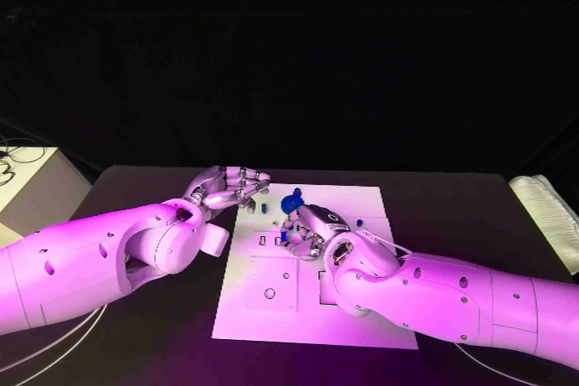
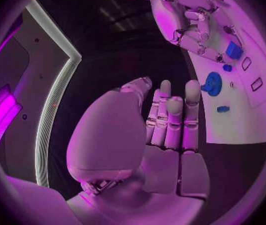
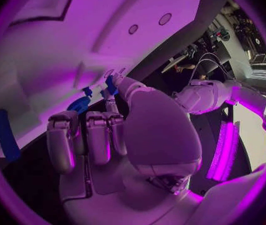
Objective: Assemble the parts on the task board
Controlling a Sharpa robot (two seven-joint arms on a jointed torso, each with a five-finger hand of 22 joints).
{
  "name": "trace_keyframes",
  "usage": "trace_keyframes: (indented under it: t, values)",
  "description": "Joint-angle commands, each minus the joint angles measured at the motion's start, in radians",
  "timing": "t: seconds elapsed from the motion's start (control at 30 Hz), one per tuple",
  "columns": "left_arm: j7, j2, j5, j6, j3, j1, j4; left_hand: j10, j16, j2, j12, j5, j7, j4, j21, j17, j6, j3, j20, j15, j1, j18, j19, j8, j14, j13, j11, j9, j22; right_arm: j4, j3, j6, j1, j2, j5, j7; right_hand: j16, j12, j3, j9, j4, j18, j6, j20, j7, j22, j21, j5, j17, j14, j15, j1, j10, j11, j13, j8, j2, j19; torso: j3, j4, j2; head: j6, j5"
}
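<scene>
The task board point(image 1: 362, 319) lies in the lower middle of the head view, a white plate on the black table point(image 1: 458, 193). Near its upper edge sits a blue gear-like part point(image 1: 291, 204), with a small blue peg point(image 1: 263, 207) just left of it. In the left wrist view the same board point(image 2: 245, 110) fills the right side, carrying the round blue part point(image 2: 212, 82), a small blue piece point(image 2: 223, 109) below it and a blue block point(image 2: 234, 50) above.

The right hand point(image 1: 316, 227) sits over the upper middle of the board in the head view, its arm entering from the lower right. Its fingers are bent down toward the plate around small blue parts point(image 1: 284, 234). In the right wrist view, the right hand point(image 3: 117, 120) has its fingertips point(image 3: 112, 87) touching a small blue part point(image 3: 110, 85) at centre frame, with another blue piece point(image 3: 80, 104) just left of it; whether it truly grips the part I cannot tell.

The left hand point(image 1: 223, 187) hovers at the board's upper-left corner, left of centre in the head view, arm coming from the lower left. In the left wrist view the left hand point(image 2: 164, 130) shows its fingers point(image 2: 173, 120) stretched out away from the palm, side by side, with nothing in them.
</scene>
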Motion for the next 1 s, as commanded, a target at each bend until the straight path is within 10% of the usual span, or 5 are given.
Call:
trace_keyframes:
  t: [0.03, 1.0]
  values:
    - [-0.004, 0.0, -0.002, -0.001, 0.001, 0.001, 0.004, -0.015, 0.006, 0.006, 0.029, -0.001, 0.0, 0.004, 0.008, 0.016, -0.008, -0.004, 0.0, -0.001, -0.001, 0.002, 0.01, 0.008, 0.009, 0.019, -0.001, 0.003, 0.005, -0.002, 0.0, 0.009, -0.004, 0.002, -0.034, -0.006, 0.006, 0.002, 0.003, 0.038, -0.004, -0.007, 0.033, 0.0, -0.025, 0.263, 0.002, 0.003, 0.263, 0.104, 0.006, -0.01, 0.105, -0.005, 0.263, 0.017, 0.001, 0.105, 0.0001, 0.0002, -0.001, -0.003, 0.002]
    - [-0.012, -0.011, -0.005, 0.007, 0.001, 0.001, 0.008, -0.04, 0.009, 0.004, 0.073, -0.001, 0.001, 0.008, 0.015, 0.038, -0.015, -0.002, 0.0, -0.001, -0.001, 0.002, 0.012, 0.018, 0.017, 0.045, 0.0, 0.009, 0.01, -0.026, -0.005, 0.028, -0.014, 0.011, -0.069, -0.02, 0.006, 0.002, 0.003, 0.039, -0.003, -0.007, 0.019, 0.005, -0.02, 0.263, 0.002, 0.002, 0.263, 0.104, 0.011, -0.044, 0.105, 0.0, 0.263, 0.021, -0.021, 0.105, 0.0019, -0.0006, 0.001, 0.0, 0.006]
